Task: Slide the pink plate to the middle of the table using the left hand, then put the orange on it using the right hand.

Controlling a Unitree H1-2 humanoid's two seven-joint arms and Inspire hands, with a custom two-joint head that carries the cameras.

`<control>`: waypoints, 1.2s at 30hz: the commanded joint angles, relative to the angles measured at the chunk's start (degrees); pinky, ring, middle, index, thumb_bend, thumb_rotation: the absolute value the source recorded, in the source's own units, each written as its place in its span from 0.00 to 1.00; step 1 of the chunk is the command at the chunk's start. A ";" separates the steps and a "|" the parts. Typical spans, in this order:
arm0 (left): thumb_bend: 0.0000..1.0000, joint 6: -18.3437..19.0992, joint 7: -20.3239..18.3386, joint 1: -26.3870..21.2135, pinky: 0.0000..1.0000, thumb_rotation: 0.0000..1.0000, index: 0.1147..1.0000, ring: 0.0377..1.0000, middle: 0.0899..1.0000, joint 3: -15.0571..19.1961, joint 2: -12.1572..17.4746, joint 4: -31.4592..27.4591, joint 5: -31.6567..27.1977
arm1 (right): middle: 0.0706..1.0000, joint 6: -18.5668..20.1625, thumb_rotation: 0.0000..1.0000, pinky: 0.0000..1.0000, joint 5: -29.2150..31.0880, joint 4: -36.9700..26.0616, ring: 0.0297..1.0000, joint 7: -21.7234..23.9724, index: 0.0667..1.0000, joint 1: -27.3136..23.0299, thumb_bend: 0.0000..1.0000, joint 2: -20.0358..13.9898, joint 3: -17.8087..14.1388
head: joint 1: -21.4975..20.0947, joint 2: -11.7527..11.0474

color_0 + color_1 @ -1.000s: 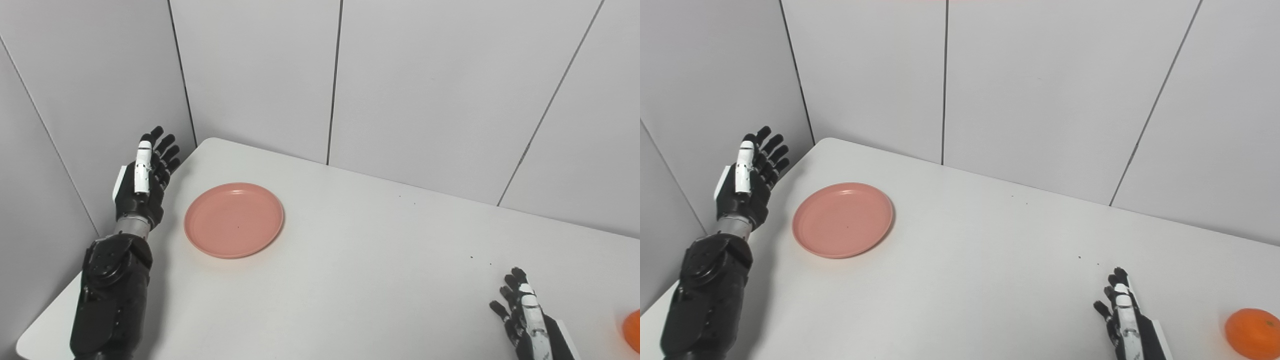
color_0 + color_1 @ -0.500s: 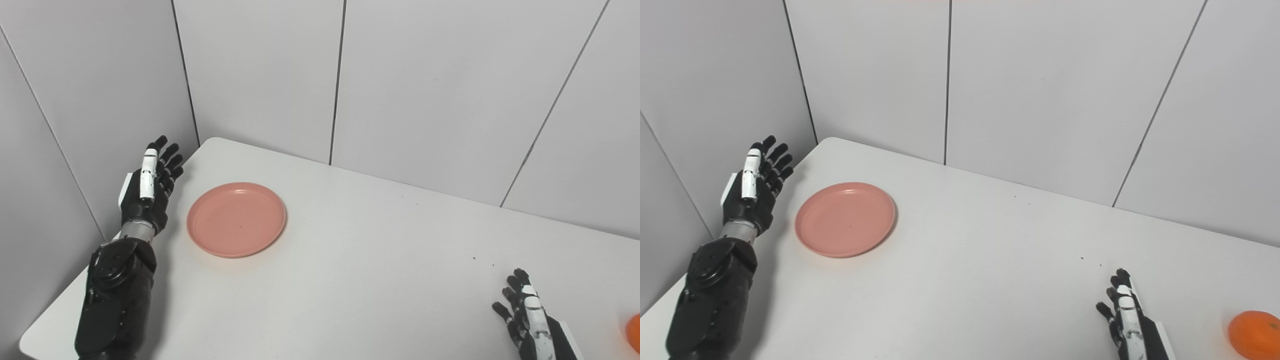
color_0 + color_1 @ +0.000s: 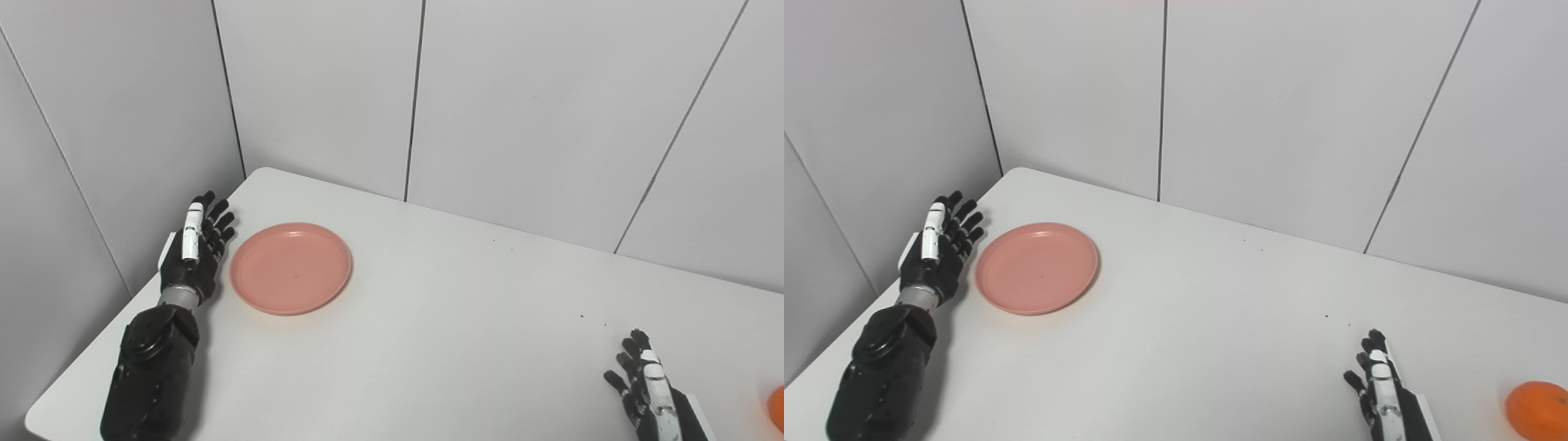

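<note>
Pink round plastic plate (image 3: 290,268) sits on the white table (image 3: 429,343), far left, well short of the middle. Left black robot hand (image 3: 195,254) just beside its left rim, fingers spread and straight, holding nothing; contact with the rim not clear. Right black robot hand (image 3: 1381,392) low at the near right, fingers apart, empty. Round orange fruit (image 3: 1536,409) at the near right edge, apart from that hand.

To slide well: press the palm edge low against the left rim, push rightward and flat, keep the plate from tipping or spinning.

Compared with a second ago, left hand lower and closer to the plate; plate, orange and right hand much as before.
</note>
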 commanded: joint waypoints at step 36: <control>0.33 -1.82 -2.72 -0.76 0.93 1.00 0.89 0.91 0.91 -0.51 0.68 2.45 -3.18 | 1.00 0.94 1.00 1.00 0.89 -1.70 1.00 -0.28 1.00 -0.38 0.16 -0.22 -0.17 | 0.09 0.43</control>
